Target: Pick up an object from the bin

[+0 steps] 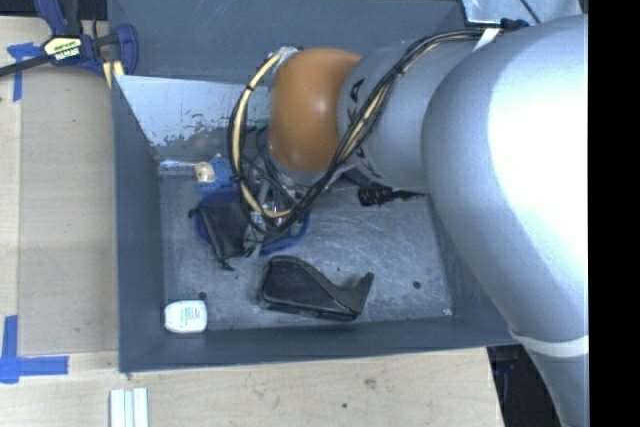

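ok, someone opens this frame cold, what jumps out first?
The big silver arm with its orange wrist cover reaches in from the right. Its gripper is down at the left-middle of the bin, by a dark blue-and-black thing. A black wedge lies low in the middle, and a small white thing sits in the lower-left corner.

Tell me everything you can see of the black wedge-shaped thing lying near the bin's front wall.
The black wedge lies flat on the bin floor, close to the front wall and roughly along it. It is long, broad and rounded at its left end, narrowing rightward to a short upturned tip. It looks matt, perhaps rubber or plastic. It lies apart from the small white thing to its left; whether it touches the blue-and-black thing behind it cannot be told.
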